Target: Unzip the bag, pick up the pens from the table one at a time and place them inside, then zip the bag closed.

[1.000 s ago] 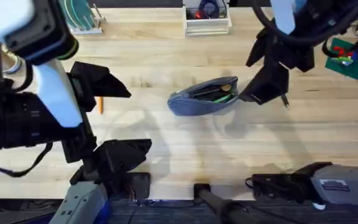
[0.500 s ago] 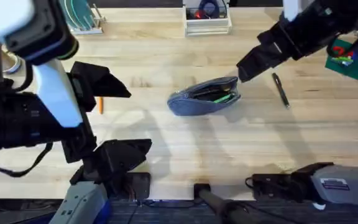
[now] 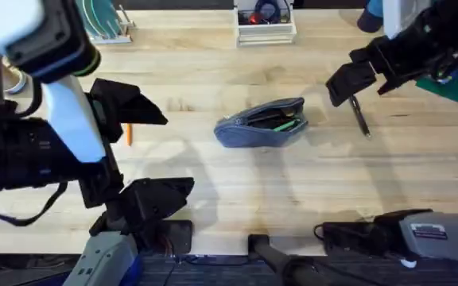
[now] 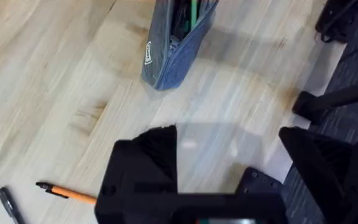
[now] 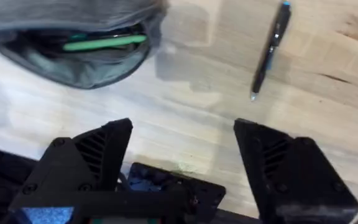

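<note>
Grey-blue bag (image 3: 262, 122) unzipped (green pens (image 5: 104, 42) inside)

Bare desk (image 3: 293, 183) is seen on the near side of the bag (image 3: 262, 124), with nothing lying between it and the arm bases. The bag's open mouth is unobstructed from above. The dark pen (image 3: 359, 114) lies just beside the right end effector (image 3: 350, 82), whose fingers are spread apart with an open gap between them. The orange pen (image 3: 128, 133) is crowded by the raised left end effector (image 3: 130, 103). The far edge is occupied by a white tray (image 3: 265, 32) and a dish rack (image 3: 106, 22).
</note>
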